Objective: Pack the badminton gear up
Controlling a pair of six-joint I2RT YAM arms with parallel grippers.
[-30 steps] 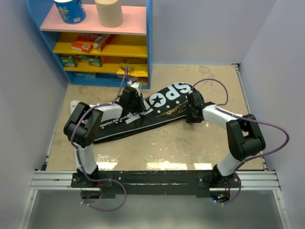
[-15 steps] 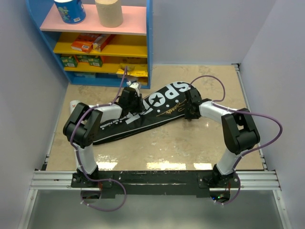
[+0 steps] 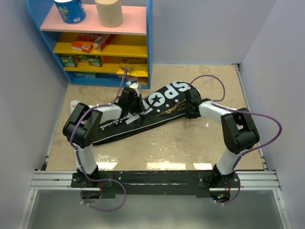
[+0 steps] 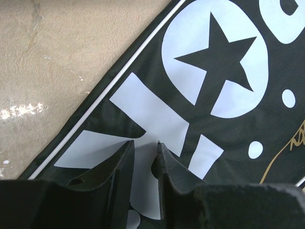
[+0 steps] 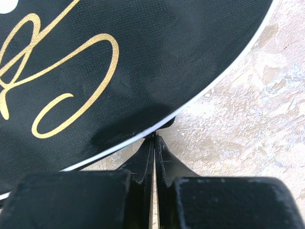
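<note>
On the tan table [image 3: 200, 143], the black racket-shaped fabric bag lettered SPORT [image 3: 162, 110] lay diagonally. The left gripper [image 4: 145, 148] stood narrowly apart over its white lettering, while the right gripper [image 5: 154, 139] was pressed together at the near white-piped edge. Having perhaps caught nothing, it could slip off when pulled.
</note>
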